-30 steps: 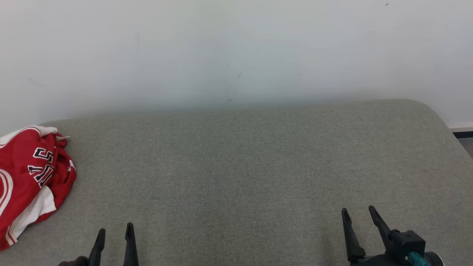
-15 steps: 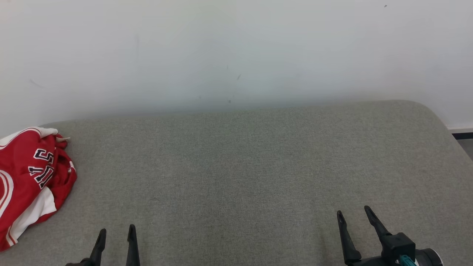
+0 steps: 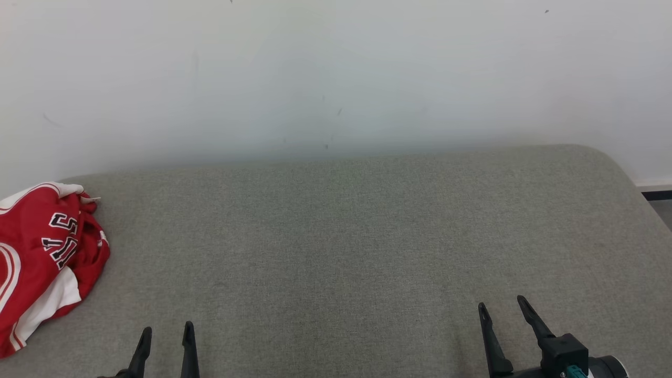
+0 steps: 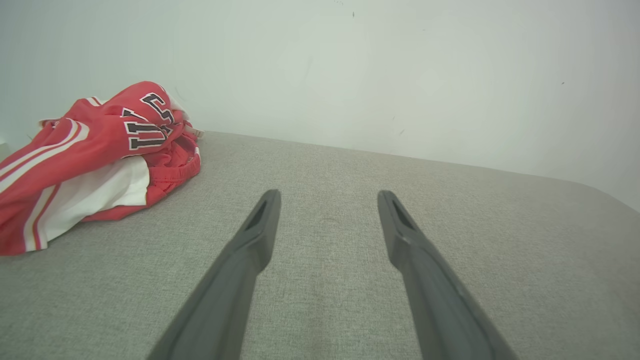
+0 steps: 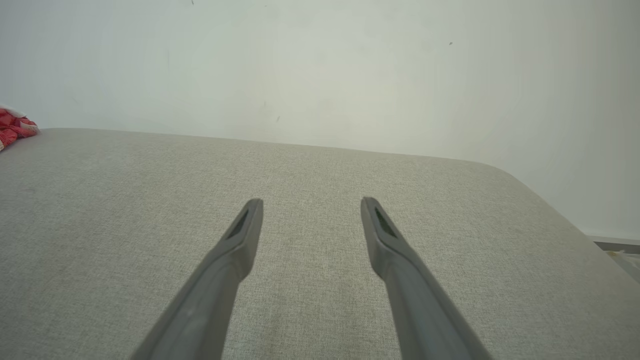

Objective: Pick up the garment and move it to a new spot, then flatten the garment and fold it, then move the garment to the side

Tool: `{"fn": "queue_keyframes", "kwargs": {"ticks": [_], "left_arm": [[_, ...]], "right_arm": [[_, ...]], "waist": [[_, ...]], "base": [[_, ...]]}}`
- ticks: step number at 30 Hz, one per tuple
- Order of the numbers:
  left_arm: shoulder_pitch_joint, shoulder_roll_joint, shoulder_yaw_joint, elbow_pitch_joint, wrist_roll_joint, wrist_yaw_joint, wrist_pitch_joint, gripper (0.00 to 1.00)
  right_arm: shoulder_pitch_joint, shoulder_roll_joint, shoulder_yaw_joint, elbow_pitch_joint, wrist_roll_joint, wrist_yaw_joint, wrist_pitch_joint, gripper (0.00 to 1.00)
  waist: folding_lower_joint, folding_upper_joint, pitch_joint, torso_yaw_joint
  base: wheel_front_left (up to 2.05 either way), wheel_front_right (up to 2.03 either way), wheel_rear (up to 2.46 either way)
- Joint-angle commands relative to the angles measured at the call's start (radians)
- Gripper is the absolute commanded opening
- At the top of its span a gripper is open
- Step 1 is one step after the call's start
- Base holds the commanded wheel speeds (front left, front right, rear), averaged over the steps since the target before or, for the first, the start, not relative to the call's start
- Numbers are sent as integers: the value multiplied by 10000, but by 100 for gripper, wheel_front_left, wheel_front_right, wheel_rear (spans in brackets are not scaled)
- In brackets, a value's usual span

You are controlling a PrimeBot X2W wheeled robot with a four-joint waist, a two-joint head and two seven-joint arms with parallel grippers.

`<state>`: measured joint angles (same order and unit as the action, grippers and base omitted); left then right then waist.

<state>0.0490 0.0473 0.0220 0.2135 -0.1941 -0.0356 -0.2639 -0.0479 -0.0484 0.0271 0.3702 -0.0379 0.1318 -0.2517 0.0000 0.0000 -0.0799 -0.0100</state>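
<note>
- Nearest the camera, the left claw point(image 3: 167, 327) and right claw point(image 3: 500, 302) hover over the grey cushion point(image 3: 341, 236), each with 2 fingers spread, holding nothing.
- Farther off, ahead and left of the left claw, the crumpled red shirt point(image 3: 42, 252) lies at the cushion's edge, well apart from both; the left claw is nearer.

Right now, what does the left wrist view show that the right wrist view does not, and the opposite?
Left wrist view: most of the red shirt, crumpled, with its black letters and white panel, and the left gripper, open with nothing between its fingers.
Right wrist view: the right gripper, also open and holding nothing, and a dark strip at the foot of the wall, past the right corner.
Both: the grey cushion, the white wall, and some of the red shirt, which in the right wrist view is a small scrap at the left edge.
</note>
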Motion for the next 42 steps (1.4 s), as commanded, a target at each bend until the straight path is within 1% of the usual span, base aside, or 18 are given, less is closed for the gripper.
{"fn": "queue_keyframes", "kwargs": {"ticks": [1, 5, 9, 16, 28, 33, 36, 42], "left_arm": [[94, 56, 5, -13, -94, 3, -10, 100], [51, 56, -11, 30, -114, -24, -10, 100], [57, 53, 37, 73, -2, -45, -9, 100], [279, 56, 224, 22, 247, -72, -9, 100], [377, 73, 749, 30, 613, -332, -9, 100], [378, 72, 881, 59, 657, -368, -10, 100], [430, 71, 1014, 52, 655, -384, -9, 100], [441, 60, 1232, -96, 547, -361, -9, 100]], "right_arm": [[95, -33, 0, -18, -35, -21, -59, 100], [133, -33, -34, -48, -12, -21, -60, 100], [161, -31, -72, -88, -41, -21, -73, 100], [293, -29, -46, -104, 145, -21, -87, 100], [393, -29, 100, -33, 558, -21, -132, 100], [295, -29, 212, 25, 688, -21, -139, 100], [246, -29, 292, 13, 742, -21, -144, 100], [73, -33, 381, -12, 667, -21, -145, 100]], "waist": [[0, 0, -8, 12], [0, 0, -24, 173], [0, 0, -60, 552], [0, 0, -172, 1609], [0, 0, -286, 3570], [0, 0, -283, 4244], [0, 0, -260, 4539], [0, 0, -65, 4728]], "base": [[0, 0, 0], [0, 0, 0], [0, 0, 0], [0, 0, 0], [0, 0, 0], [0, 0, 0], [0, 0, 0], [0, 0, 0]]}}
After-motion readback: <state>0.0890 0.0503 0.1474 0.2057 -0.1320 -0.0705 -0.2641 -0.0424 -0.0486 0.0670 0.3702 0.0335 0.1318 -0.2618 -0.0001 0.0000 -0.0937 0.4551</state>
